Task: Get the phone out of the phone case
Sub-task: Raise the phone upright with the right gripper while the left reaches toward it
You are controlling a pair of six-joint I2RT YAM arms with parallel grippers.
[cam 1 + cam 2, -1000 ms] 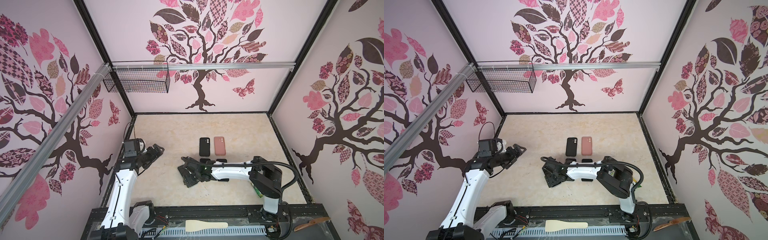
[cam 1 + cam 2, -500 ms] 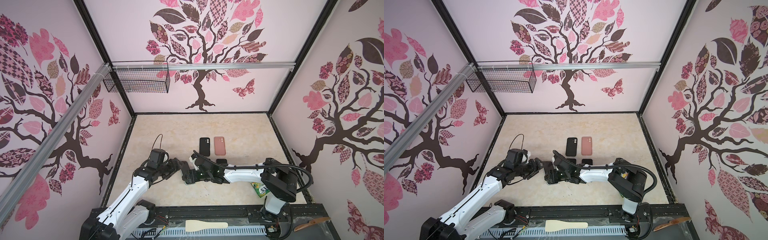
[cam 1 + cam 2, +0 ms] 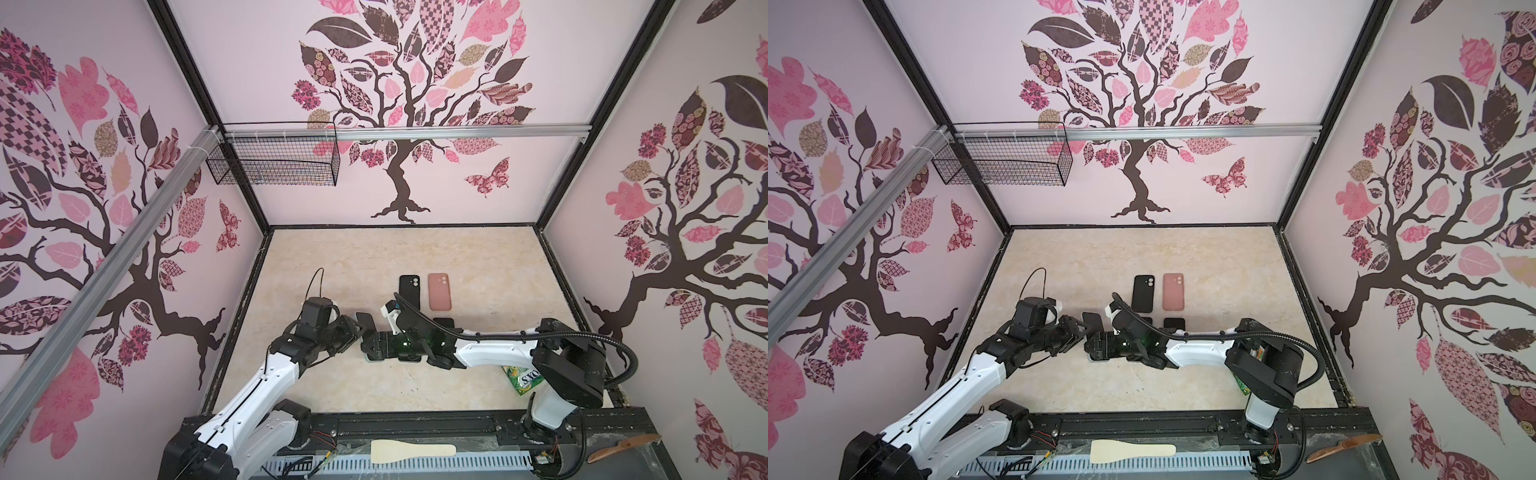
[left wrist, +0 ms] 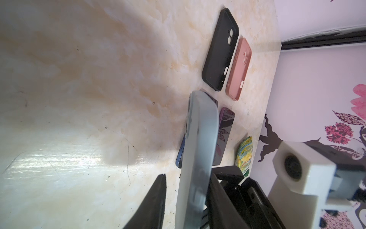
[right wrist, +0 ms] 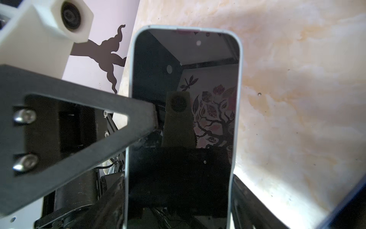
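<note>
My right gripper (image 5: pixel 178 198) is shut on the long sides of the phone (image 5: pixel 184 99), which sits in a pale grey-blue phone case (image 5: pixel 240 79), dark screen toward that wrist camera. In both top views the phone (image 3: pixel 365 322) (image 3: pixel 1091 322) stands tilted above the table, between the two grippers. The left gripper (image 3: pixel 356 332) (image 3: pixel 1082 332) straddles the case's free end. In the left wrist view the case (image 4: pixel 200 138) shows edge-on; one finger lies against it, and the other finger (image 4: pixel 156 194) stands a gap away. The left gripper (image 4: pixel 188 178) is open.
An empty black case (image 3: pixel 409 293) and a pink case (image 3: pixel 439 291) lie side by side mid-table. A purple phone (image 4: pixel 225 134) and a blue phone (image 4: pixel 181 154) lie nearer. A green-yellow packet (image 3: pixel 521 376) sits under the right arm. A wooden spatula (image 3: pixel 411 451) rests on the front rail.
The left arm has swung in from the left wall to the middle, and its jaws have narrowed around the case. The right gripper has carried the phone upward.
</note>
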